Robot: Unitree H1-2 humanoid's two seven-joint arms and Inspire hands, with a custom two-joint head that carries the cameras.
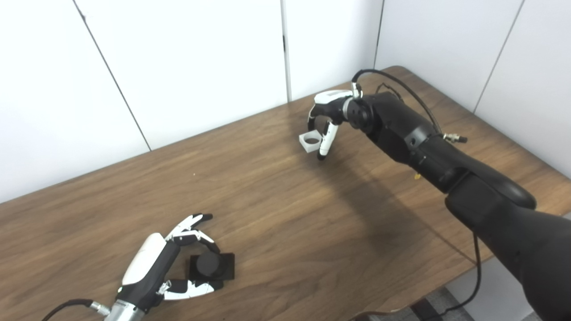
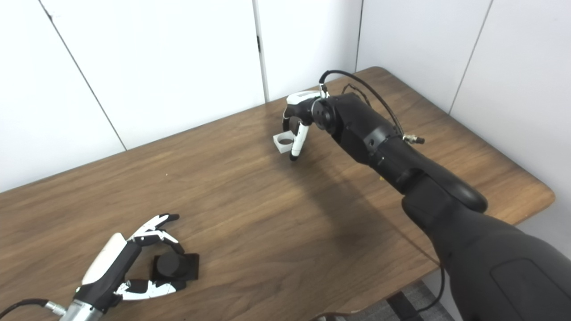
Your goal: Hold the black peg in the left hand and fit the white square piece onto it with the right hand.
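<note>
Peg [image 1: 208, 265]: black, a round stub on a square black base, sitting on the wooden table [image 1: 276, 214] near the front left. Left hand [image 1: 171, 263] lies around it, fingers [image 1: 196, 236] curled over the far side and thumb [image 1: 192, 289] along the near side. Fingers reach the peg's round top, thumb runs beside the base; whether the grip is firm or only a loose cage, cannot tell. Base looks flat on the wood.

White square piece [image 1: 311, 141]: small block with a round hole in its top, far across the table toward the back wall [image 1: 178, 67], well apart from the peg. Right hand [image 1: 328, 117] is over it, wrist bent down, dark fingers hooked on its far side and the white thumb [image 1: 325, 143] pointing down at its right side, tip near the table. Hand is half closed about the piece; contact is not clear, so cannot tell whether it is actually held. Piece seems to rest on or just at the table surface.

Right forearm [image 1: 415, 142] stretches long from the lower right, cable [image 1: 401, 87] looping above the wrist, shadow under it on the wood.
</note>
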